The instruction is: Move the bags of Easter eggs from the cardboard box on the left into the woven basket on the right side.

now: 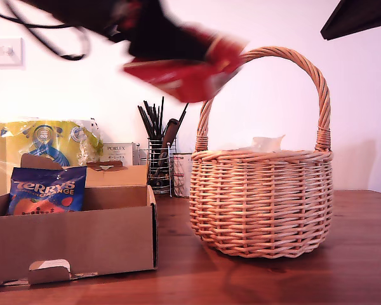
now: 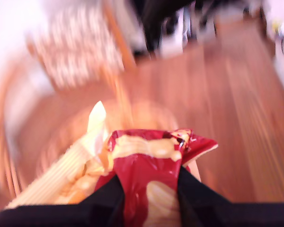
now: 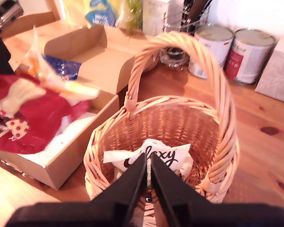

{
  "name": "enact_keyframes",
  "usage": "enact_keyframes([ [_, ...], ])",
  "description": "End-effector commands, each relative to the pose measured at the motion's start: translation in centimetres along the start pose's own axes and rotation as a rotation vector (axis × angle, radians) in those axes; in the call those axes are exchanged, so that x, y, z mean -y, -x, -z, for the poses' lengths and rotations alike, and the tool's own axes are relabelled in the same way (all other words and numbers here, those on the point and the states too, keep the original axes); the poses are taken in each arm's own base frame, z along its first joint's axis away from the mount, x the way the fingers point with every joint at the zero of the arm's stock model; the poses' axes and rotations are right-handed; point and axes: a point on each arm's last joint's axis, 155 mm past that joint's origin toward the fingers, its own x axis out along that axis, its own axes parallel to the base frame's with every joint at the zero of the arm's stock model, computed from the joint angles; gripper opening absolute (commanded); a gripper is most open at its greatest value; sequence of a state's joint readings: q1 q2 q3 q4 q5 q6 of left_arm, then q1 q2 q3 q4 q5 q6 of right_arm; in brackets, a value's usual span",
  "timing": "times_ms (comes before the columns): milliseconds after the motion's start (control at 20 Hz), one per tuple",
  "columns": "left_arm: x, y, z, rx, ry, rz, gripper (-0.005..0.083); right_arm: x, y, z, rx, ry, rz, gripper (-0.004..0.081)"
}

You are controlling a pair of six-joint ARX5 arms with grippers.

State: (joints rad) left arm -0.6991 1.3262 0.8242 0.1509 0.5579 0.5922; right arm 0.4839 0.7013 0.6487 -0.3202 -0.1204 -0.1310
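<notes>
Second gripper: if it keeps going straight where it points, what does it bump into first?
Probably the white Galaxy bag lying inside the woven basket; my second gripper, jaws together, points down into it, though depth is hard to judge.

This looks like a home kitchen, or a worktop corner of one. The surface is a warm wooden counter (image 1: 355, 254) with visible grain and knots, running up to a plain white wall (image 1: 368, 114). There's a white light switch (image 1: 4, 52) on that wall, at the exterior view's left. Behind the cardboard box (image 1: 82, 241) stands a wire utensil holder (image 1: 159, 166) full of dark-handled kitchen tools. Two tins (image 3: 229, 52) sit by the wall, paint or food, the labels too blurred to tell. A small Porlex carton (image 1: 119, 154) and a big yellow-and-blue plastic pack (image 1: 44, 143) add household clutter, with a wicker basket (image 1: 261, 200) alongside.
</notes>
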Motion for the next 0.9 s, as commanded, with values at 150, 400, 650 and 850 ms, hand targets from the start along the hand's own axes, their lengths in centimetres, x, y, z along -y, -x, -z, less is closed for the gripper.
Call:
enact_keyframes([
  [150,-1.0,-3.6,2.0,0.043,0.016,-0.029,0.0074,0.1,0.3,-0.1,-0.009,-0.002,0.002,-0.0013],
  [400,-2.2,-8.1,2.5,0.07,0.052,-0.018,0.0074,0.1,0.3,-0.1,-0.009,-0.002,0.002,-0.0013],
  [650,-4.2,-12.3,2.4,0.041,0.091,-0.078,0.0074,0.0,0.4,0.1,-0.016,-0.003,0.001,-0.0013],
  [850,-4.1,-14.1,3.6,0.003,0.114,-0.097,0.0075,0.0,0.4,0.2,-0.018,-0.003,0.0,-0.0013],
])
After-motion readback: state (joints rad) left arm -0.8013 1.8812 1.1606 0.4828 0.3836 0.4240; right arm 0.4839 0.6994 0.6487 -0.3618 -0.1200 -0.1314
